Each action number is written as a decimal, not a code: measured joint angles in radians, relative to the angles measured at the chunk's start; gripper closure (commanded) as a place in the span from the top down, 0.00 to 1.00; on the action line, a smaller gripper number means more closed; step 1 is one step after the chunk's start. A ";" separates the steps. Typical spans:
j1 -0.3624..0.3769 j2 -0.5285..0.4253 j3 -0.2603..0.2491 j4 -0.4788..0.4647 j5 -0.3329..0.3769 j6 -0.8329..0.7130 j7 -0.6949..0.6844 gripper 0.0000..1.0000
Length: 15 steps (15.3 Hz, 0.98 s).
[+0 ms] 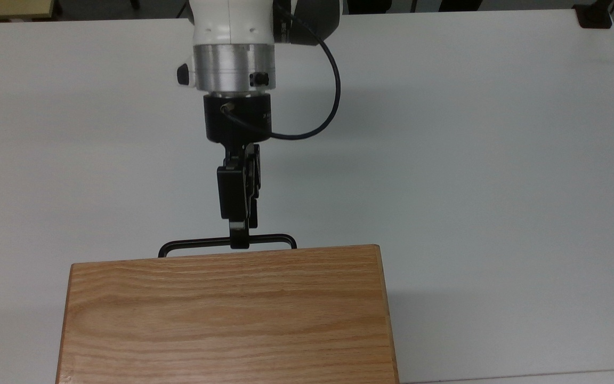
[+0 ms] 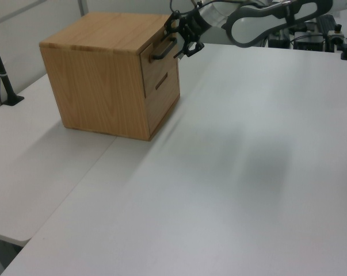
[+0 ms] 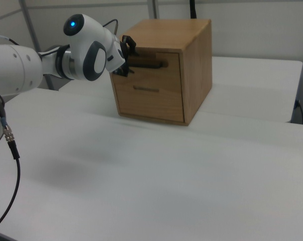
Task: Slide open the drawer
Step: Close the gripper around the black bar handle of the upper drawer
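The drawer (image 3: 150,62) sits at the top of the front face of an oak cabinet (image 1: 227,314), and it looks flush with that face, so it is not yet slid out. Its black bar handle (image 1: 190,245) runs across the front panel; in the top view it juts just beyond the cabinet's upper edge. A second, lower drawer front (image 3: 147,100) with a small pull lies beneath it. The hand (image 1: 239,242) has its tip right at the handle, a little toward the top view's right of the bar's middle, and in the left view its fingers (image 2: 191,48) appear spread, one above and one below the bar, though I cannot tell for sure whether they have clenched on it. The arm (image 2: 259,14) reaches in slanting downward from the far side of the white surface (image 1: 472,160) on which the cabinet stands. By my reading the approach is essentially finished, while the grasp and the whole pull are left: the fingers need to bite firmly on the bar, then draw straight away from the cabinet along the drawer's slide.
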 measured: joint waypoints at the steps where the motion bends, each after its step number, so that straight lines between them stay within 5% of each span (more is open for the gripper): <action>1: 0.000 0.012 0.000 0.014 0.000 0.001 0.000 0.42; 3: 0.000 0.026 0.000 0.029 0.000 0.002 0.000 0.13; 4: 0.000 0.027 0.000 0.031 -0.001 0.002 0.000 0.07; 9: 0.001 0.035 -0.002 0.032 -0.007 0.000 -0.016 0.07; 12: 0.001 0.035 -0.002 0.032 -0.007 0.000 -0.017 0.28; 15: -0.003 0.035 -0.006 0.034 -0.008 0.001 -0.016 0.28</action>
